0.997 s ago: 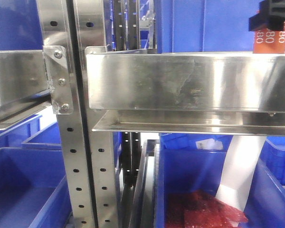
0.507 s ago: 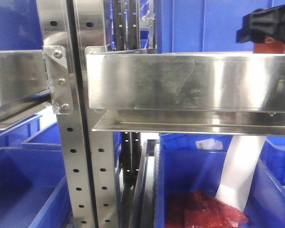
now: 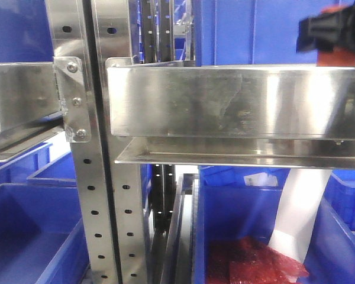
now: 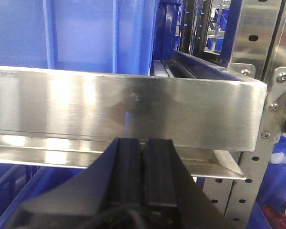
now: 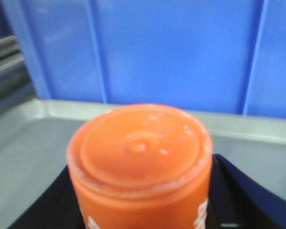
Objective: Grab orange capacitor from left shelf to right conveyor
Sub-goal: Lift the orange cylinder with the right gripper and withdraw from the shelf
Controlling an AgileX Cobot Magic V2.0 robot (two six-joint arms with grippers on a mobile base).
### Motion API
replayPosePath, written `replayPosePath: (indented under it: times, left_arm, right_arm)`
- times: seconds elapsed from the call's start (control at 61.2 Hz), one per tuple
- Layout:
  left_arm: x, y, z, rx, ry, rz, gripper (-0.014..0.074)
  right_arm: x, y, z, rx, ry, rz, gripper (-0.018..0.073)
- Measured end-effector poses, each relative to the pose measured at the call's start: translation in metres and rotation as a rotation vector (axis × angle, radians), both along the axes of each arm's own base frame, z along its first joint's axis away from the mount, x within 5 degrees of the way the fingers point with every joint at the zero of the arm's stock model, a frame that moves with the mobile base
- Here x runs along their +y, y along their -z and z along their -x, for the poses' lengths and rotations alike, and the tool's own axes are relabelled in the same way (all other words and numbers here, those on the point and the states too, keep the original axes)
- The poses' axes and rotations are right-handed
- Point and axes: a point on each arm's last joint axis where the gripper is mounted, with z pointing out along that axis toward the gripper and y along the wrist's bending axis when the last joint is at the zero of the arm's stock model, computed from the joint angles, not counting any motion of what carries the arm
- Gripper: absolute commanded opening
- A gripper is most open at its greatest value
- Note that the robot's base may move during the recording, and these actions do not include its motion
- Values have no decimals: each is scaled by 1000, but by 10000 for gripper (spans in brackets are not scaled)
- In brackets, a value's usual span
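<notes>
R gripper [image 3: 333,31] clamps orange capacitor [image 5: 139,157], axis vert., centred in its grasp just above left shelf [image 3: 225,100]; L gripper [image 4: 144,164] closed on nothing, farther off.

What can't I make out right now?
- Capacitor base: front view, hidden behind the shelf wall.
- Whether the right fingers grip it: right wrist view, contact cut off by the bottom edge; front view, blurred.
- Conveyor: in no view.
</notes>
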Motion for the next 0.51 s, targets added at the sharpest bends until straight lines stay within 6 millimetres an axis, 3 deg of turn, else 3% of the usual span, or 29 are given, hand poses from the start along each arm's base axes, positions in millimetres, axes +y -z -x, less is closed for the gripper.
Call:
replayPosePath:
  times: [0.196,0.392,0.507]
  left_arm:
    - [0,0,0,0,0,0,-127]
    - [0,0,0,0,0,0,-127]
    - [0,0,0,0,0,0,-127]
  right_arm:
    - [-5,-44,35,-42,-8,1,127]
    - [-15,-86,99,-52,-11,1,127]
    - [-21,-97,136,-34,-17,25,127]
